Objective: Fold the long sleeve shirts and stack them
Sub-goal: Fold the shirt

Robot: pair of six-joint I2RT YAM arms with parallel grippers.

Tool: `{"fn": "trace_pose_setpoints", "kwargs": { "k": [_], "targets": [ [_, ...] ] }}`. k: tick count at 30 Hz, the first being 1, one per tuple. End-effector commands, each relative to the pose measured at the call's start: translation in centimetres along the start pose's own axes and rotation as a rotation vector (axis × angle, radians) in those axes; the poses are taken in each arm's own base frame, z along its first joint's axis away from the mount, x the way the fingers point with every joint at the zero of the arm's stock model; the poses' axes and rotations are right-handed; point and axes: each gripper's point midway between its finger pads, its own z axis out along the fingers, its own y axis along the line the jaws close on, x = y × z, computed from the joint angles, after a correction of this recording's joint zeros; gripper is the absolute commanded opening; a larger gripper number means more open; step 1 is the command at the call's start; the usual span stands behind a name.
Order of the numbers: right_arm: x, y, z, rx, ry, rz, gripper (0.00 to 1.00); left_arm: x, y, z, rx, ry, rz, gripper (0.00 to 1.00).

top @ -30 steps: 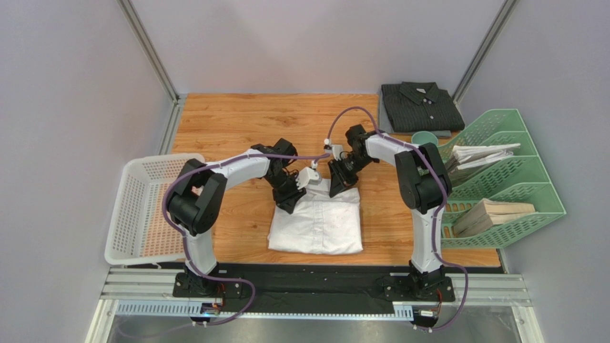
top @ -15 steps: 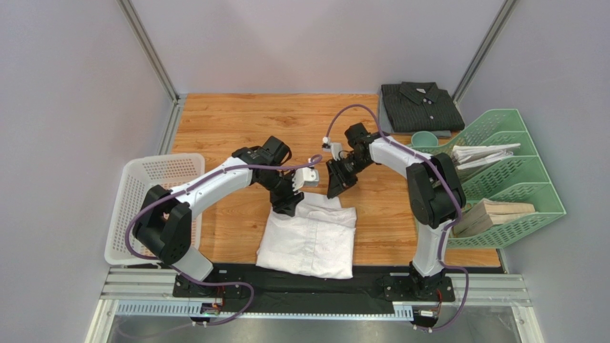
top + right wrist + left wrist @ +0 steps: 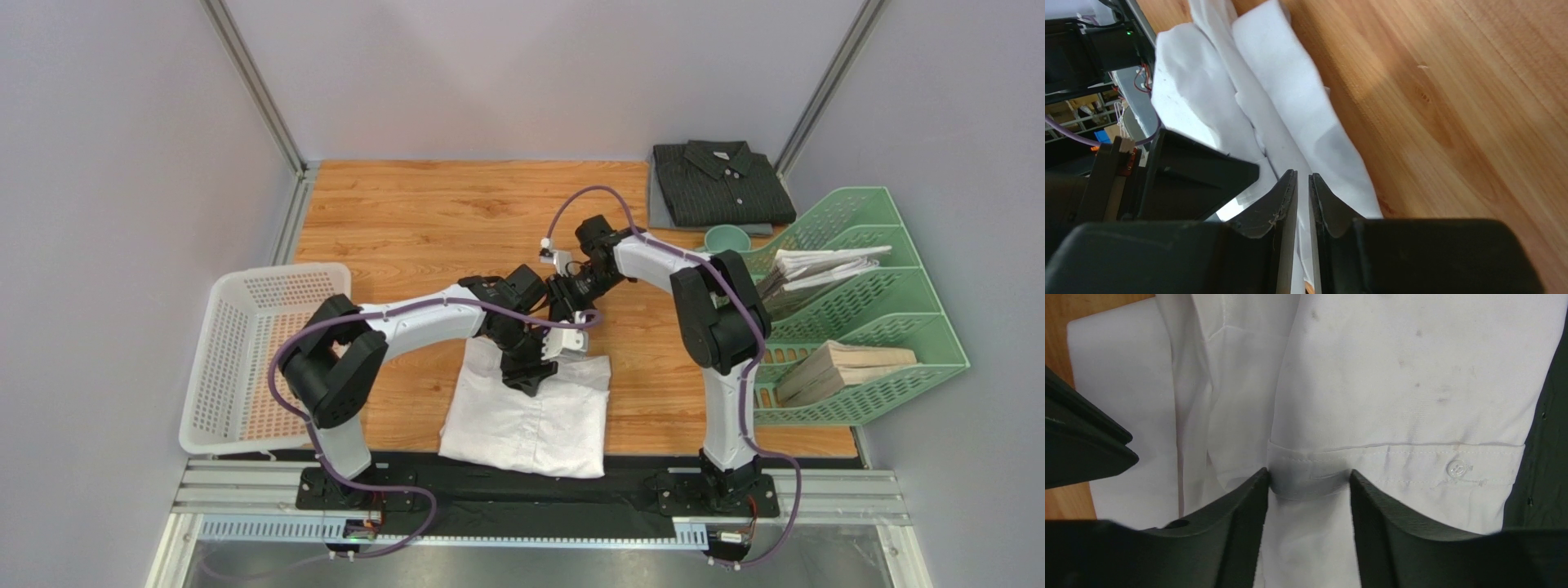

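Lying near the worktop's [image 3: 405, 208] front edge, the white shirt [image 3: 528, 410] is judged soft, thin and floppy, best pinched at a thick folded edge. The left gripper [image 3: 1308, 474] is spread open over its button placket. The right gripper [image 3: 1303, 174] is almost closed; any pinch cannot be told.

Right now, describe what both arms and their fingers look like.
The left arm and right arm have white link shells joined by black joint housings. A purple cable loops along each. The left fingers and right fingers are matte black wedges tapering to blunt tips. Each arm sits on a black base plate.
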Motion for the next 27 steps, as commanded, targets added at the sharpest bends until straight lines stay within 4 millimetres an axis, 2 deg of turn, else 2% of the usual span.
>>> {"fn": "trace_pose_setpoints", "kwargs": {
  "k": [1,5,6,9,14,21,27],
  "targets": [
    [-0.7,-1.3,1.3,0.012,0.007,-0.014,0.17,-1.7,0.9,0.1,-0.019,-0.040,0.068,0.47],
    [-0.3,-2.3,1.9,0.024,0.029,-0.001,0.17,-1.9,0.3,-0.4,-0.009,-0.044,0.077,0.26],
    [-0.2,-2.3,1.9,0.025,0.032,-0.004,0.17,-2.1,0.2,-0.8,-0.007,-0.047,0.079,0.15],
    [-0.2,-2.5,1.9,0.028,0.034,-0.006,0.16,-2.6,0.1,-1.5,-0.014,-0.049,0.089,0.00],
    [0.0,-2.5,1.9,0.032,0.035,-0.014,0.16,-3.4,1.0,-2.5,-0.046,-0.043,0.116,0.00],
    [0.2,-2.4,1.8,0.030,0.042,-0.026,0.16,-4.4,4.8,-4.4,-0.131,-0.055,0.113,0.00],
    [0.1,-2.5,1.8,0.028,0.044,-0.028,0.16,-4.7,7.7,-4.7,-0.182,-0.063,0.101,0.00]
  ]
}}
